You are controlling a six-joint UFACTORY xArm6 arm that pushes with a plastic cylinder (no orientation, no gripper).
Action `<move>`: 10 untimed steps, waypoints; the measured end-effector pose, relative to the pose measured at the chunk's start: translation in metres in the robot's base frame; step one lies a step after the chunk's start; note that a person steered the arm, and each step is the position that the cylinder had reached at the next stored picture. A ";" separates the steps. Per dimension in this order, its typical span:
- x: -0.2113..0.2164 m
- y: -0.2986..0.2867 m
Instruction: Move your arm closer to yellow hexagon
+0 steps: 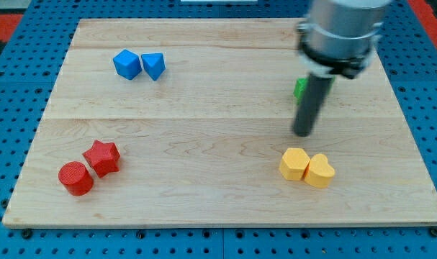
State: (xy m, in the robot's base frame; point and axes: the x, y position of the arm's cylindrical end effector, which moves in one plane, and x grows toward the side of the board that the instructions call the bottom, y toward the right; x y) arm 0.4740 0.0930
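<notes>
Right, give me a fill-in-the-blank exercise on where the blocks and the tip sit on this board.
1. My tip is just above the ____ hexagon in the view.
2. The yellow heart touches the hexagon on the view's ____ side.
3. The block partly hidden behind the rod is ____.
4. The red star sits beside a red ____.

Missing words: yellow; right; green; cylinder

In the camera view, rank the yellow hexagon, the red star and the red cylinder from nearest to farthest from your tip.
From my tip:
1. Yellow hexagon, just below it, at the view's lower right.
2. Red star, far toward the view's left.
3. Red cylinder, touching the star, further left and lower.
</notes>
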 end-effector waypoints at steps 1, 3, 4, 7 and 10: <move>-0.009 -0.070; -0.010 -0.129; -0.010 -0.130; 0.019 -0.132; 0.023 -0.003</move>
State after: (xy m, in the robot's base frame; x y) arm 0.4971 0.0904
